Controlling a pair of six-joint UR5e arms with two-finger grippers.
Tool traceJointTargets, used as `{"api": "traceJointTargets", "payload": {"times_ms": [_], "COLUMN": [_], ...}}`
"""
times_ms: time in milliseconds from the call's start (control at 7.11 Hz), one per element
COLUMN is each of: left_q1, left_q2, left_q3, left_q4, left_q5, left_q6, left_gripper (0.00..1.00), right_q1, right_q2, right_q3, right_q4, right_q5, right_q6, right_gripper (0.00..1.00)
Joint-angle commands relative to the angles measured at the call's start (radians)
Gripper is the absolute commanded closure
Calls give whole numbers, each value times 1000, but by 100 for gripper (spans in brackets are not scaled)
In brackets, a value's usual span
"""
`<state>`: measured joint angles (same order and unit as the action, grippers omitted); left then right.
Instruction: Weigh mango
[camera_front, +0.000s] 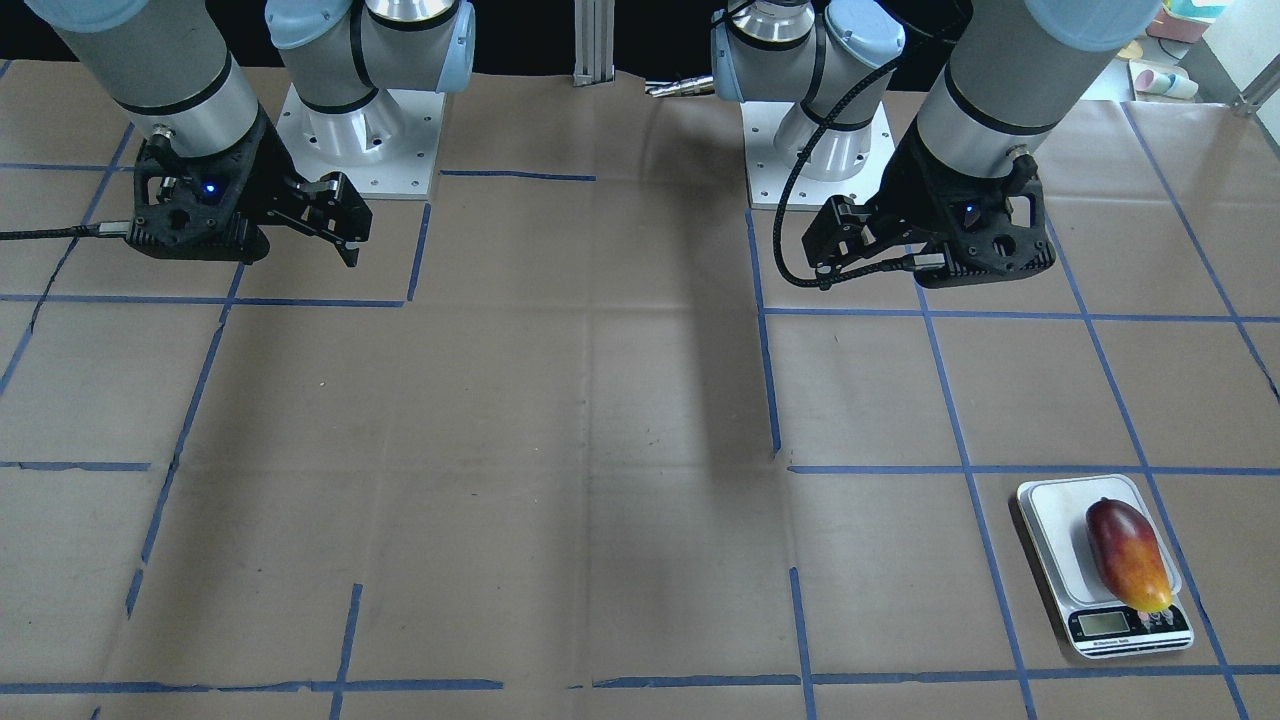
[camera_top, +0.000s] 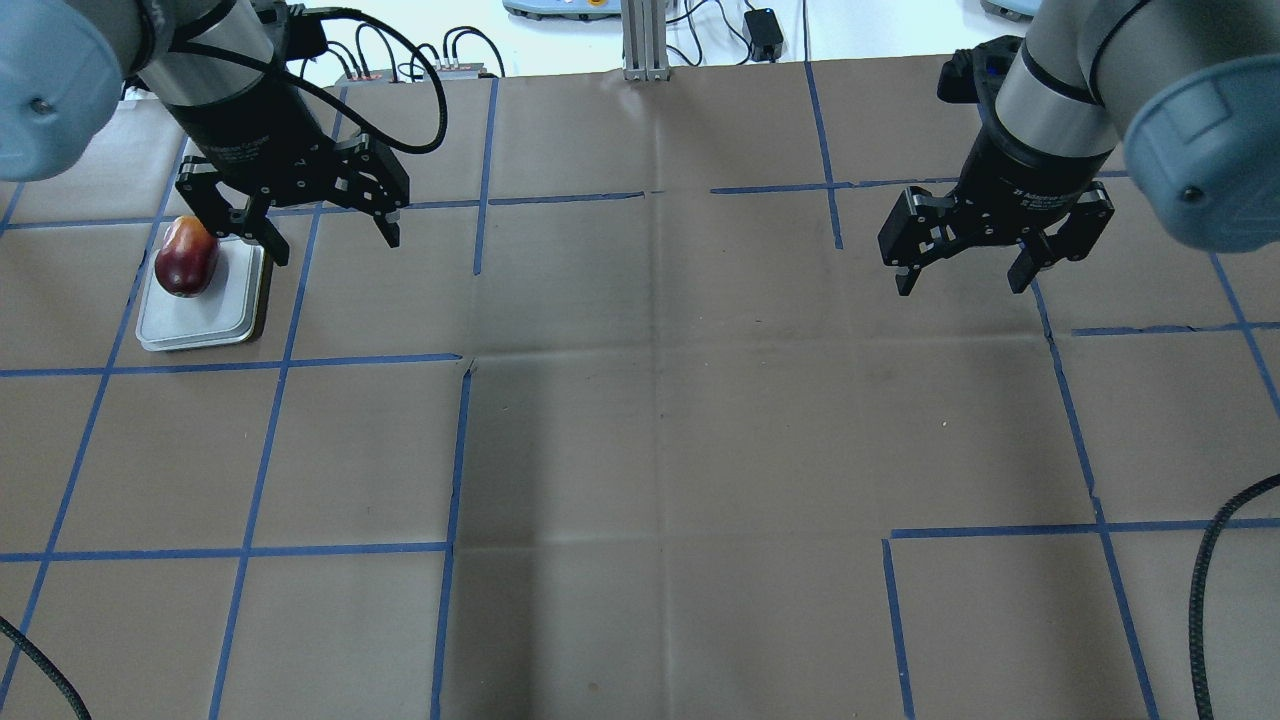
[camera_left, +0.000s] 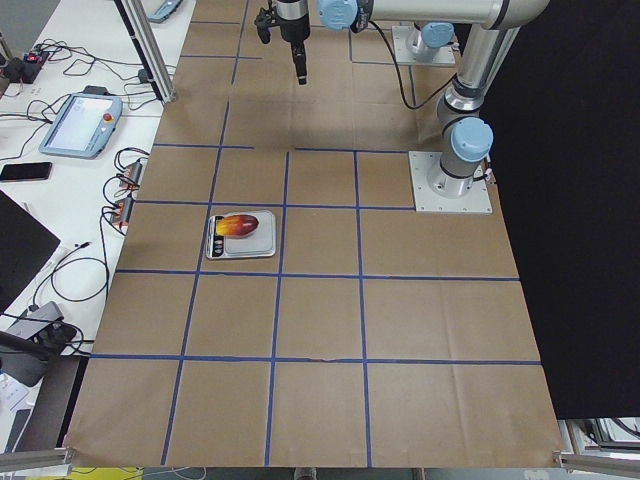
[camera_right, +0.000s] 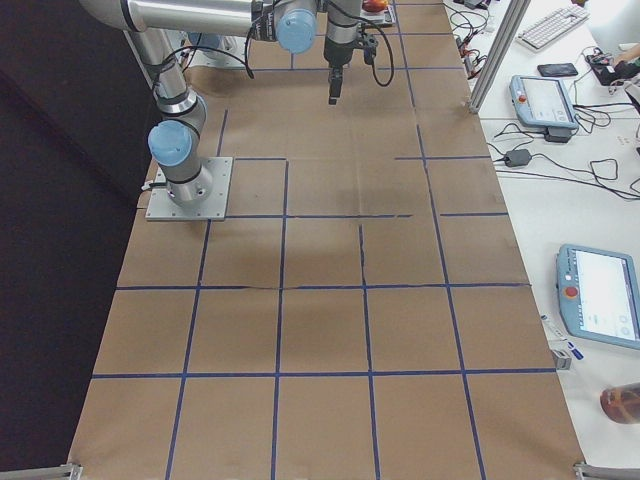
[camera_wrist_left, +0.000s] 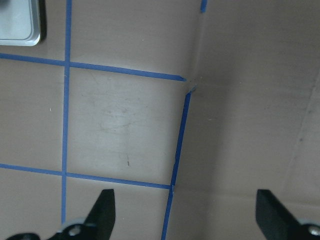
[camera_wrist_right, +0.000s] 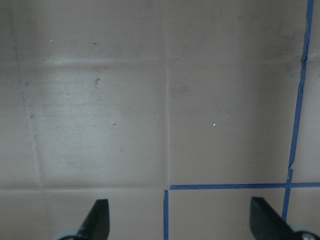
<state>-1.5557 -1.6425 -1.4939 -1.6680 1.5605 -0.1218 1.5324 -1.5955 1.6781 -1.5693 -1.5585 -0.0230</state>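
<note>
The mango (camera_front: 1128, 555) lies lengthwise on the white plate of a small kitchen scale (camera_front: 1052, 515), which sits on the brown paper counter (camera_front: 600, 450) on the robot's left side. Its orange-yellow tip points toward the display end and its dark red end points back toward the robot. Nothing is touching it. The left pincer (camera_top: 335, 245) hangs above the counter with its fingers spread wide and nothing between them, and the right pincer (camera_top: 960, 285) hangs well apart on the other side, also spread and empty. The fruit looks to me fairly weighty for its size and firm under the skin, though it would probably bruise if squeezed hard. The skin is smooth and glossy, so I'd expect it to slide or roll out of a careless grip. The best hold looks to be across the thick middle, one finger on each long flank, closing gently, rather than at the tapering tip
</note>
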Motion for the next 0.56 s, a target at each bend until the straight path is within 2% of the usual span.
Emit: {"api": "traceJointTargets", "payload": {"times_ms": [0,422], "left_q1": [-4,-4], "left_q2": [-5,-4], "left_q3": [-2,-3], "left_q4": [4,11], "left_q5": [1,1], "left_q6": [8,8], "left_gripper": [0,0], "right_q1": [0,0], "right_q2": [0,0], "right_q3": [0,0], "right_q4": [0,0], "right_q5": [0,0], "right_q6": [0,0], "right_gripper": [0,0]}}
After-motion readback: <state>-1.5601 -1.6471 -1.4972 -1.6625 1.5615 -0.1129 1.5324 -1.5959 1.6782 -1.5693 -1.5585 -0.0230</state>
